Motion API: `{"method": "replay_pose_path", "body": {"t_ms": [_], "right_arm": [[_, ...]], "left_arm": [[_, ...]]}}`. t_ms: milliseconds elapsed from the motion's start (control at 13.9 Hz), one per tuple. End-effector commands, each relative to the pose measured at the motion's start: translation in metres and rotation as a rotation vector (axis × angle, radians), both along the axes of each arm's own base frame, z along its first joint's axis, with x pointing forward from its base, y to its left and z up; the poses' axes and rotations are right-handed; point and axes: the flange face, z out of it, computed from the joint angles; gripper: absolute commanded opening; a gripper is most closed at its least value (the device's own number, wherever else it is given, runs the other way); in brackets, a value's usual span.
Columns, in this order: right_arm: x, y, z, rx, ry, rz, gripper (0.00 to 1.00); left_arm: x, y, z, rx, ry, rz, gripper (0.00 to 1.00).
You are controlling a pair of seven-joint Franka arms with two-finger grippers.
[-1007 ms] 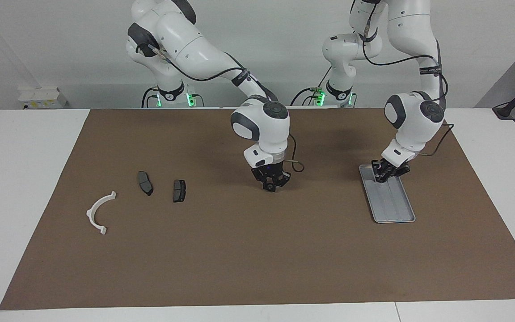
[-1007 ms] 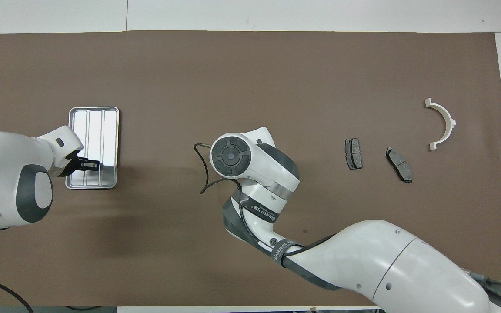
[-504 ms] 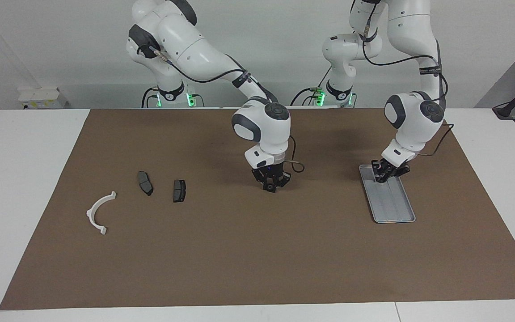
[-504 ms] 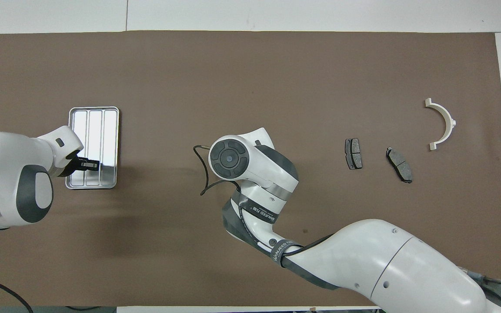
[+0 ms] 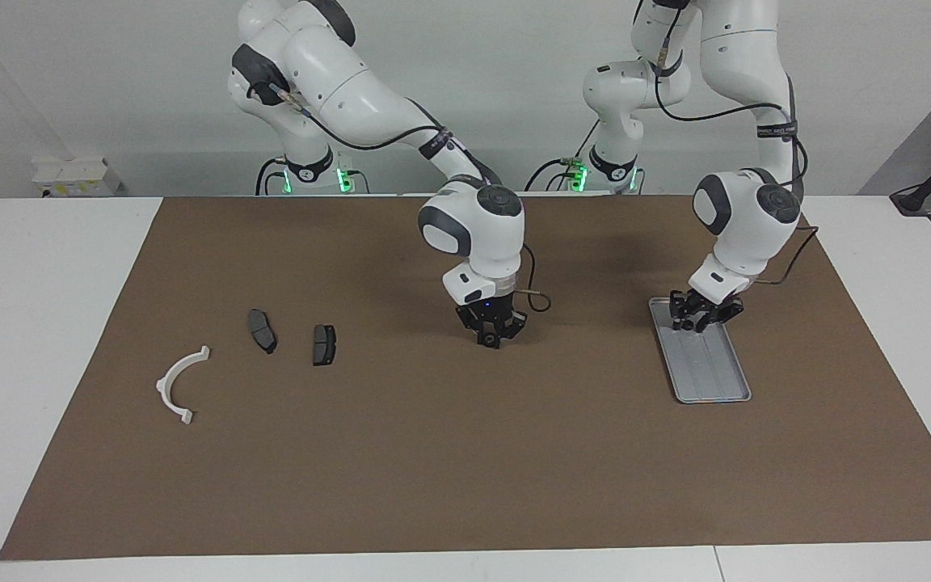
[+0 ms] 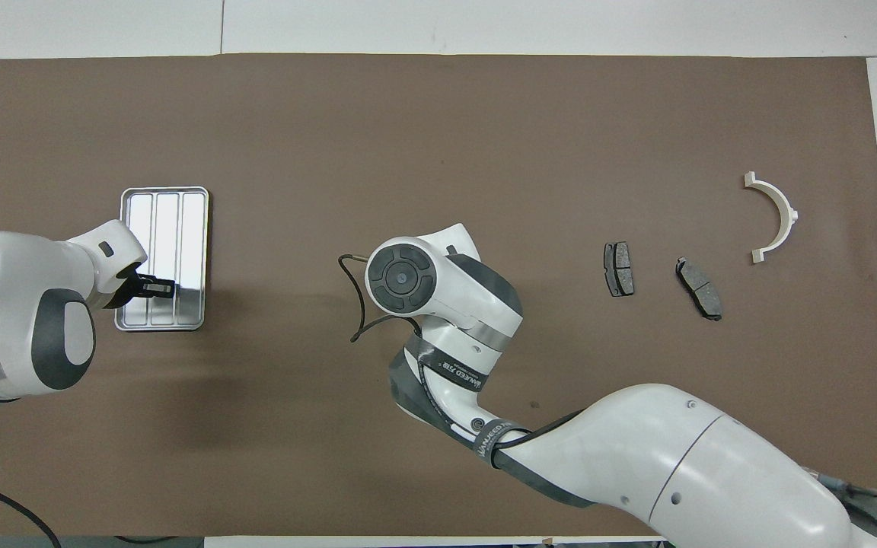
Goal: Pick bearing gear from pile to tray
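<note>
The silver ridged tray (image 5: 712,372) (image 6: 167,221) lies toward the left arm's end of the mat. My left gripper (image 5: 692,323) (image 6: 155,288) hangs just over the tray's end nearer the robots, its fingers apart. My right gripper (image 5: 489,341) points down just above mid-mat with its tips apart. In the overhead view its own wrist (image 6: 400,274) hides it. The pile lies toward the right arm's end: a white half-ring (image 5: 179,384) (image 6: 777,217) and two dark brake pads (image 5: 262,330) (image 5: 323,344) (image 6: 619,269) (image 6: 699,288). The bearing gear is hidden from me at both grippers.
A brown mat (image 5: 433,453) covers the white table. A tiny dark speck (image 6: 534,403) lies on the mat close to the right arm's forearm (image 6: 636,449). A cable loops beside the right wrist (image 5: 537,301).
The left gripper's fingers have spread apart over the tray. The right gripper has stayed low over the mat.
</note>
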Motion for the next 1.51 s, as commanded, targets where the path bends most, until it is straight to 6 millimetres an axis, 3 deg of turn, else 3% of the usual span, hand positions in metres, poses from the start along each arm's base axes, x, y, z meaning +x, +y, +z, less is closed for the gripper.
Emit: {"method": "replay_pose_path", "body": {"t_ms": [0, 72, 144, 216, 360, 432, 576, 648, 791, 935, 1007, 1295, 1439], "right_arm": [[-0.001, -0.001, -0.012, 0.019, -0.017, 0.007, 0.0], [-0.002, -0.001, -0.012, 0.015, -0.014, 0.006, 0.0], [-0.002, -0.001, -0.011, 0.014, -0.015, 0.006, 0.08], [-0.001, -0.001, -0.011, 0.016, -0.017, 0.006, 0.28], [-0.001, -0.001, -0.01, 0.013, -0.016, 0.005, 0.49], [-0.001, -0.002, -0.011, 0.01, -0.013, 0.004, 0.54], [0.0, -0.002, -0.01, 0.007, -0.013, 0.004, 0.78], [0.0, -0.002, -0.008, 0.007, -0.015, 0.003, 0.81], [0.002, -0.003, -0.006, -0.006, -0.012, -0.001, 0.98], [0.003, -0.005, -0.006, -0.022, -0.007, -0.001, 1.0], [0.004, -0.004, -0.004, -0.021, -0.009, -0.002, 1.0], [0.005, -0.005, -0.002, -0.027, -0.008, -0.004, 1.0], [0.005, 0.0, 0.003, -0.035, -0.011, 0.001, 1.0]], "left_arm": [[-0.003, 0.0, -0.01, -0.003, -0.009, -0.008, 0.51], [-0.003, 0.0, -0.01, -0.003, -0.009, -0.008, 0.51], [-0.003, 0.0, -0.009, -0.003, -0.011, -0.007, 0.46], [-0.003, 0.0, -0.009, -0.003, -0.011, -0.007, 0.33], [0.0, 0.002, -0.007, -0.003, -0.015, -0.004, 0.27], [0.0, 0.002, -0.006, -0.003, -0.017, -0.004, 0.27], [0.0, 0.002, -0.007, -0.003, -0.014, -0.004, 0.28], [0.0, 0.002, -0.007, -0.003, -0.015, -0.004, 0.36], [0.0, 0.002, -0.007, -0.003, -0.014, -0.002, 0.46], [0.0, 0.002, -0.007, -0.003, -0.014, -0.002, 0.64], [0.0, 0.002, -0.008, -0.004, -0.012, -0.002, 0.67], [0.001, 0.007, 0.006, -0.006, -0.002, 0.003, 0.72], [0.011, 0.007, 0.03, -0.012, 0.022, -0.002, 0.73]]}}
